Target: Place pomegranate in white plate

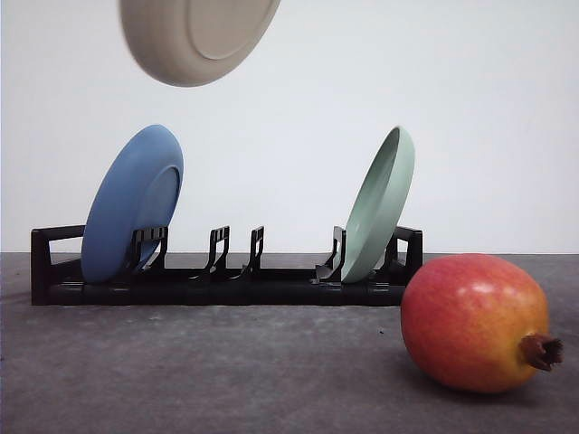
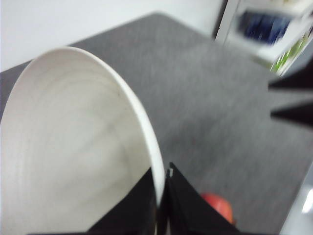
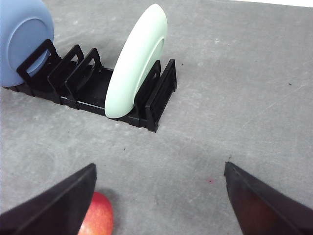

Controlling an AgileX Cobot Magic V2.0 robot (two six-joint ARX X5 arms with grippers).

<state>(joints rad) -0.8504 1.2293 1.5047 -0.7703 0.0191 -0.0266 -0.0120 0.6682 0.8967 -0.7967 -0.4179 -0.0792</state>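
The black slotted plastic rack (image 1: 226,271) is seen on the grey desk (image 1: 181,371), a round blue plate (image 1: 131,203) propped at one end and a pale green plate (image 1: 380,203) at the other. The shallow cream-white plate (image 1: 194,36) is held aloft, its rim pinched by the left hand (image 2: 164,196). The round red-and-yellow pomegranate (image 1: 475,321) is lying on the desk in front of the rack's green-plate end. The right hand (image 3: 159,196) is spread wide, nothing gripped.

Matt white plate (image 1: 194,36); smooth glossy pomegranate (image 1: 472,321); black plastic rack (image 1: 226,280).

A blue plate (image 1: 132,203) and a pale green plate (image 1: 380,204) stand in a black rack (image 1: 226,280) on the grey table (image 1: 199,371).
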